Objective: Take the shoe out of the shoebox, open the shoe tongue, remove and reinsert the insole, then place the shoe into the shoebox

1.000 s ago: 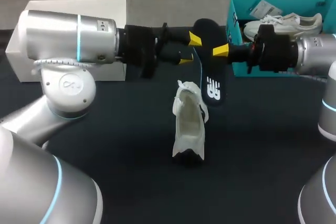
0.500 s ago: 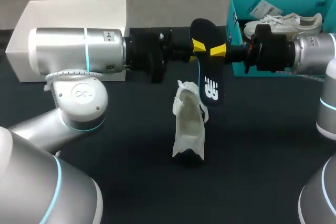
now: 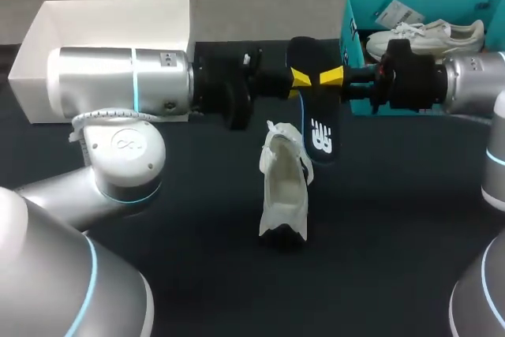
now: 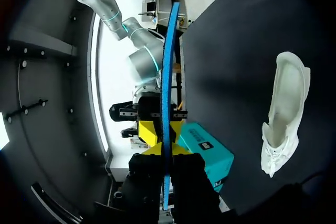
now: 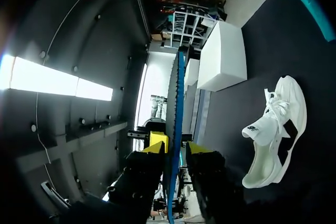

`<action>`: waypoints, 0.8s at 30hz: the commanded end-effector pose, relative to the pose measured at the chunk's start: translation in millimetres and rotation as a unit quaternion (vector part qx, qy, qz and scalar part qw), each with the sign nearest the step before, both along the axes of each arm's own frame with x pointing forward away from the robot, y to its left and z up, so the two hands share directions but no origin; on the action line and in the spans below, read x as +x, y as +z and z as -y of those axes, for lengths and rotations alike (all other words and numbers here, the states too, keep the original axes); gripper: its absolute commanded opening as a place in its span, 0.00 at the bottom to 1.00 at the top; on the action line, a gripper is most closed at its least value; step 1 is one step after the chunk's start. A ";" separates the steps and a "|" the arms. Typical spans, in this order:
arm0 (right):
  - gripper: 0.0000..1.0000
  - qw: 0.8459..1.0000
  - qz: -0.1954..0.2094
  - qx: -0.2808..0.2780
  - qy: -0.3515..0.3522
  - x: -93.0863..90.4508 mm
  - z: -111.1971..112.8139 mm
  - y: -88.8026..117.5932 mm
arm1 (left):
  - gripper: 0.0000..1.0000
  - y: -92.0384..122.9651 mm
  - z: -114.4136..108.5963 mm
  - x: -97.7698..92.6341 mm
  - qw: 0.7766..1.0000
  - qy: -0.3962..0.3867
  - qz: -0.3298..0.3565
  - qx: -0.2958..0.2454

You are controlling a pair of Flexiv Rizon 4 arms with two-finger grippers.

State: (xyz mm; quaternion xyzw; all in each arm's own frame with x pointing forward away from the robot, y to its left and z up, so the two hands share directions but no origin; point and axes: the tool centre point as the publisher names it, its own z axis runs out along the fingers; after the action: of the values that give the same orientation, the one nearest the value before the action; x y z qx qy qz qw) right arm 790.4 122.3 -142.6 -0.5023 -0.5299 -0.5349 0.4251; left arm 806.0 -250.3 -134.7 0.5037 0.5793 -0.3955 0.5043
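Insole [image 3: 319, 128] clamped by left gripper [image 3: 299, 80] and right gripper [image 3: 331, 77] together, shoe [image 3: 284, 187] lying nearby

Left arm enters from the left, right arm from the right; both lie level above the far half of the table [image 3: 197, 266]. The left hand [image 3: 298, 78] and right hand [image 3: 331, 76] meet tip to tip at the dark insole [image 3: 316, 110], one on each side of its upper part. The insole hangs lengthwise, with its lower end just beside the white shoe [image 3: 284, 187], which lies on the table near the centre. A teal shoebox [image 3: 351, 21] at the far right holds a second white shoe [image 3: 430, 35]. A white box [image 3: 102, 17] stands open at the far left, partly behind the left arm.
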 end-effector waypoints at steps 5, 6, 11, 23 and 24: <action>1.00 0.997 -0.026 -0.052 -0.048 -40.9 56.5 8.9 | 0.00 7.3 -13.5 -1.4 0.998 -0.004 -0.067 -0.001; 1.00 0.997 -0.025 -0.056 -0.050 -44.2 62.0 10.2 | 0.00 7.5 -14.8 -2.6 0.997 -0.006 -0.079 -0.004; 1.00 0.992 -0.033 -0.098 -0.069 -63.7 88.7 16.0 | 0.00 11.1 -22.1 -9.4 0.991 -0.010 -0.133 -0.014; 1.00 0.982 -0.062 -0.157 -0.080 -86.3 114.2 19.9 | 0.00 29.9 -26.2 -20.8 0.989 -0.020 -0.143 -0.029; 1.00 0.982 -0.062 -0.157 -0.080 -86.3 114.2 19.9 | 0.00 31.5 -26.7 -22.6 0.989 -0.022 -0.145 -0.030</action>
State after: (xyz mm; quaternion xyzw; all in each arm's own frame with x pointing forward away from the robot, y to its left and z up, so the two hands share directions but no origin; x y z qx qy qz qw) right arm 717.3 15.0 -128.6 -0.6274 -0.5376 -0.4490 0.3402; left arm 787.6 -226.9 -106.2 0.4380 0.6222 -0.4930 0.4218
